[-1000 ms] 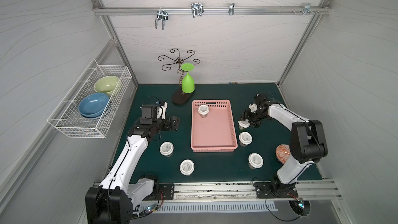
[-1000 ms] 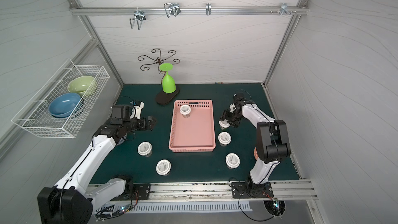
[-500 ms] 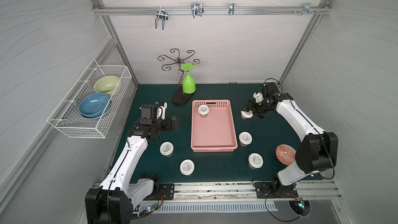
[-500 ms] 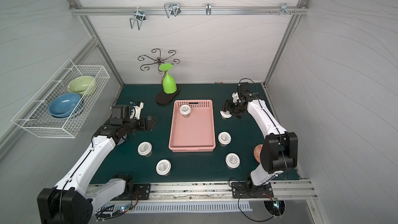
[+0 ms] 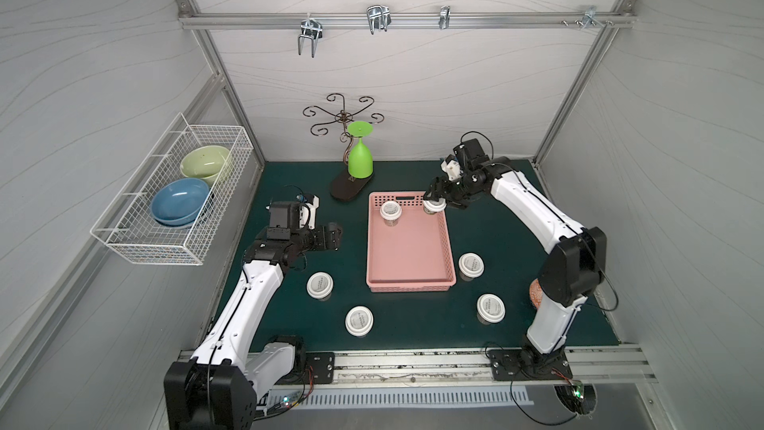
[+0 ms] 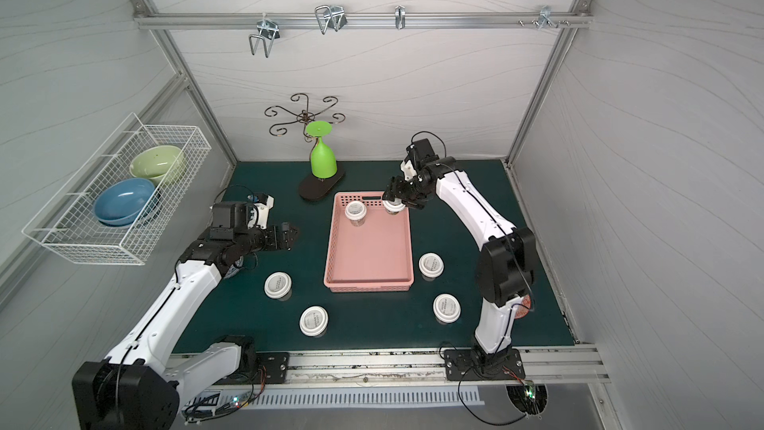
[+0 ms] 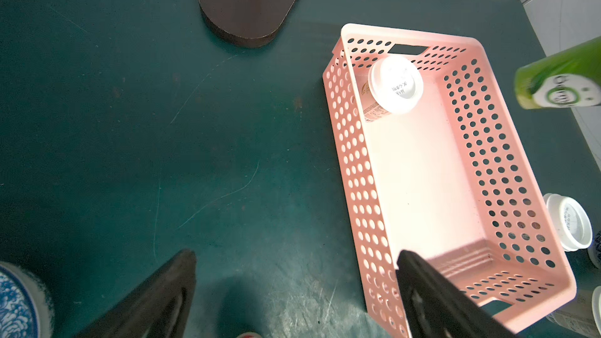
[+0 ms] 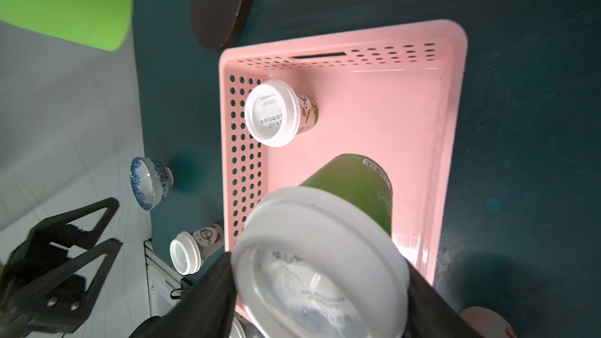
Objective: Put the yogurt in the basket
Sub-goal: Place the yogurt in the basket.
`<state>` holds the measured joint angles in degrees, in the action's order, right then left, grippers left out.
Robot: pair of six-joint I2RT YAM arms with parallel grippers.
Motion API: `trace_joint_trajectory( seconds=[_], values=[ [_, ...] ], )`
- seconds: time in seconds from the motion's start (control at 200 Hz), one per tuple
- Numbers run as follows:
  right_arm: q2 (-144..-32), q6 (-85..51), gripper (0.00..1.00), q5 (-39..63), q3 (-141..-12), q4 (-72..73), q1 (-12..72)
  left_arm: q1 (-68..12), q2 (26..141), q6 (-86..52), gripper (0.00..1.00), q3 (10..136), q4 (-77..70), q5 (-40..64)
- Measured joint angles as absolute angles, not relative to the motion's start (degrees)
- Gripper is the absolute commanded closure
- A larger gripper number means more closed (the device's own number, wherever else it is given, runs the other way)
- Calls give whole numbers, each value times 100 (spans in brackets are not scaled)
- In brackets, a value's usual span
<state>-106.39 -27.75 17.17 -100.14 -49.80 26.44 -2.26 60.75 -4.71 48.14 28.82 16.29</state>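
right pincer gripping yogurt cup, over pink basket; left pincer spread

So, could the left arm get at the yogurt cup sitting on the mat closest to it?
Probably yes: the left gripper is open and empty, and only bare mat lies between it and that yogurt cup.

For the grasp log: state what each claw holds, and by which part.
Right claw: green yogurt cup, pinched at the sides of its white lid. Left claw: open, holding nothing.

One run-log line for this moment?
right tool: grips cup over basket | left tool: open, empty | in basket: one cup | outside: four cups
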Motion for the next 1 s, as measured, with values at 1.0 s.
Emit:
trace_joint_trajectory(
  seconds=[1.0],
  values=[
    [-12895, -2895, 10, 1920, -11135, -4812, 2799, -180, 6075, -473, 1, 4807, 2838, 1629]
  ],
)
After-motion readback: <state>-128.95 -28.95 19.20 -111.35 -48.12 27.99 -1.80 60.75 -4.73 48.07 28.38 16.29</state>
